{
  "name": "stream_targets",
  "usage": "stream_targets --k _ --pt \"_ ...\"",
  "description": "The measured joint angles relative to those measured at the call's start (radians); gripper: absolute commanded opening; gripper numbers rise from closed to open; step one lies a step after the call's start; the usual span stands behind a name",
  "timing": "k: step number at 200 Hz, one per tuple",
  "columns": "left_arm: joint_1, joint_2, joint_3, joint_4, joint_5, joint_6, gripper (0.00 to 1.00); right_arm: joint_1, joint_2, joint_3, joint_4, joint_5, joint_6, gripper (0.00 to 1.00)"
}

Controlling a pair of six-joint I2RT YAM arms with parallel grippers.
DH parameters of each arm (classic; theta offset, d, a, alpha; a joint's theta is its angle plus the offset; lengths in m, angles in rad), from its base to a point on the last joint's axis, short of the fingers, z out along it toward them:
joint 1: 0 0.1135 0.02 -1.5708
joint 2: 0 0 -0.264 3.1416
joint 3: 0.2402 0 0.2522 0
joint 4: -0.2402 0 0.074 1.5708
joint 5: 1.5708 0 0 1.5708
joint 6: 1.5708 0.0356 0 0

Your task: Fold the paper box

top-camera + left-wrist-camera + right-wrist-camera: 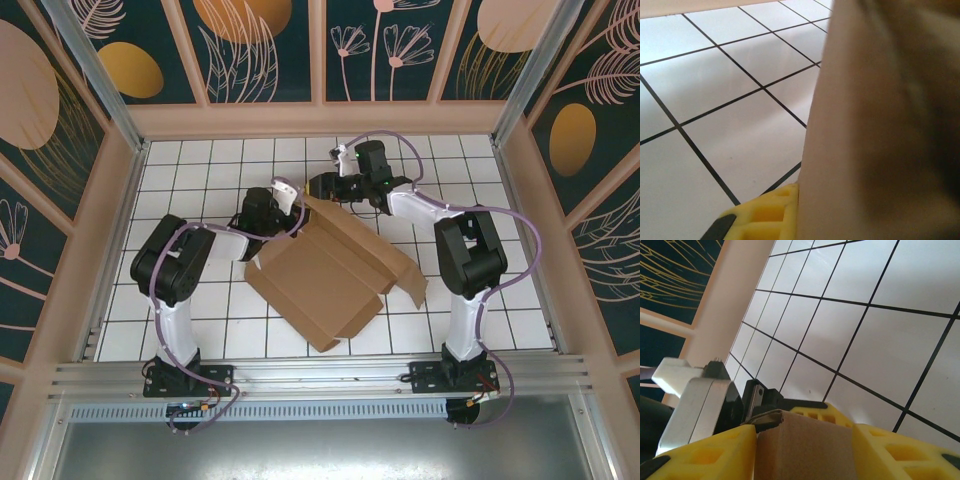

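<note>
The paper box [320, 270] is a brown cardboard sheet lying partly folded mid-table, one flap raised toward the far side. My left gripper [290, 205] is at that flap's far corner. In the left wrist view one yellow finger [760, 217] presses against the cardboard [880, 130], which hides the other finger. From the right wrist camera I see the left gripper's body [700, 400] pinching the crumpled corner [765, 419]. My right gripper [326, 188] meets the same corner from the far side. Its yellow fingers [705, 455] stand apart, with the cardboard [807, 450] showing in the gap between them.
White tiles with black grid lines [200, 170] cover the table. Dark flowered walls in beige frames [120, 230] and metal posts fence it in on all sides. A long flap of the box [410, 280] sticks out toward the right arm's base. Purple cables loop over both arms.
</note>
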Motion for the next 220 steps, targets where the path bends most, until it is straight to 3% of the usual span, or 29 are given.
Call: stream_targets --k 59,127,200,220 --pt "-0.024 -0.051 -0.098 0.062 -0.058 0.002 0.00 0.002 -0.021 -0.049 0.019 -0.055 0.031 0.51" --pt "-0.032 -0.061 -0.116 0.084 -0.096 -0.003 0.27 0.003 -0.025 -0.083 0.071 -0.091 0.068 0.50" --pt "-0.032 -0.015 -0.116 0.176 -0.108 -0.036 0.30 -0.011 -0.025 -0.135 0.176 -0.135 0.134 0.48" --pt "-0.032 -0.003 -0.116 0.203 -0.103 -0.048 0.40 -0.013 -0.025 -0.144 0.192 -0.144 0.152 0.48"
